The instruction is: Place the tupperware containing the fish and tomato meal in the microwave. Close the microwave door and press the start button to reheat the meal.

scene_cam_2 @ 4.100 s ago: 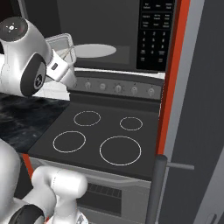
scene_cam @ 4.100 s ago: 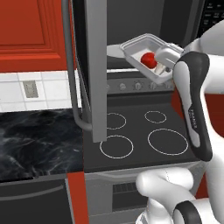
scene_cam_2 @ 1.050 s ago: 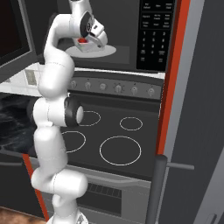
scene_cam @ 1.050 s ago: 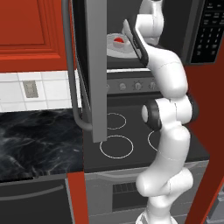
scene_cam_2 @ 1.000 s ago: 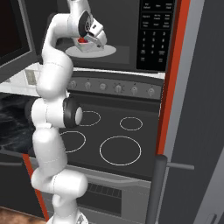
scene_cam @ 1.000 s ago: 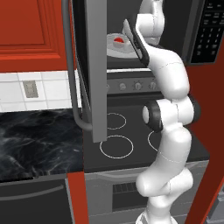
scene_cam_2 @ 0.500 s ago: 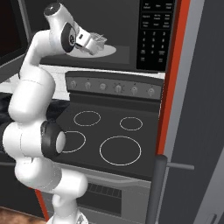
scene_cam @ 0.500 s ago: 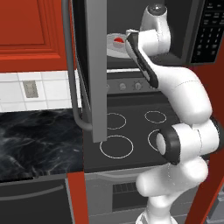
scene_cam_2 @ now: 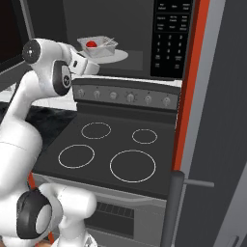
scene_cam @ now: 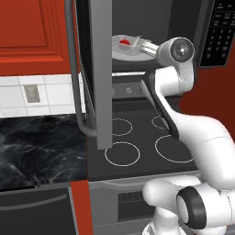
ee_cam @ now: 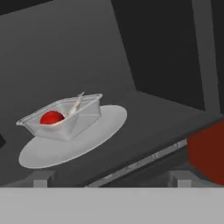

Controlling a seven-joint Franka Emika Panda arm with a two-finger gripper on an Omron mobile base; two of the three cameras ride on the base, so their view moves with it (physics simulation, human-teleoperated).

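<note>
The tupperware (ee_cam: 65, 117) sits on the white turntable plate (ee_cam: 94, 135) inside the open microwave (scene_cam: 151, 18). In it lie the red tomato (ee_cam: 51, 117) and a pale piece of fish (ee_cam: 75, 106). From the base views the tupperware (scene_cam: 126, 44) (scene_cam_2: 99, 47) rests free on the plate (scene_cam_2: 119, 56). My gripper (ee_cam: 111, 179) (scene_cam: 143, 46) (scene_cam_2: 94, 62) is open, just outside the microwave's mouth, with nothing between its fingers. The microwave door (scene_cam: 98, 69) stands swung out to the left, its bar handle (scene_cam: 73, 78) facing me.
The black keypad (scene_cam: 220, 32) (scene_cam_2: 171, 38) is on the microwave's right. Below lies a stove top (scene_cam_2: 116, 144) with ring burners and a knob panel (scene_cam_2: 130, 96). A black marble counter (scene_cam: 41, 147) is at left; a tall grey, red-edged door (scene_cam_2: 212, 120) stands at right.
The gripper has let go of the tupperware and drawn back out of the microwave. The tupperware stays on the plate.
</note>
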